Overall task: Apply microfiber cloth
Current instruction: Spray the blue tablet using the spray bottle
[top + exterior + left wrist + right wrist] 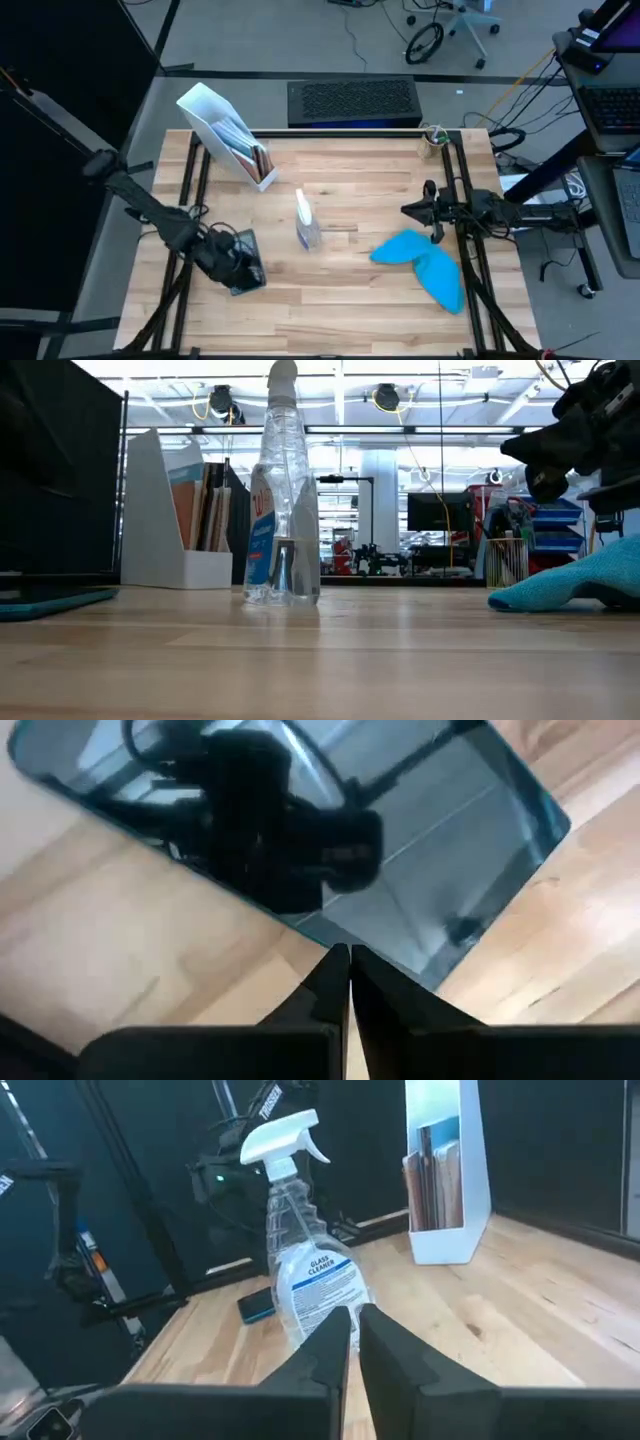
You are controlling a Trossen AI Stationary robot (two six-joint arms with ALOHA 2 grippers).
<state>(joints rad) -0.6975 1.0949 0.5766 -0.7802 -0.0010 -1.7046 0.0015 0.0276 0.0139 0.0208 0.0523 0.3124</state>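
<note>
The sky-blue microfiber cloth (422,264) lies crumpled on the table's right side, also low at the right in the low view (570,588). My right gripper (408,210) hovers shut above and just beyond the cloth's far edge (548,460), touching nothing and pointing toward the clear spray bottle (310,1270). The bottle stands upright mid-table (307,226). My left gripper (348,958) is shut over the dark teal-faced tablet (330,830), which lies flat at the near left (240,262). My left gripper points down with its shut fingertips (338,970) at the tablet's edge (318,932). I cannot tell whether they touch it.
A white file holder (226,134) with papers stands at the far left. A small cup of pens (433,138) sits at the far right corner. Black frame rails (186,190) run along both table sides. Bare wood lies between bottle and cloth.
</note>
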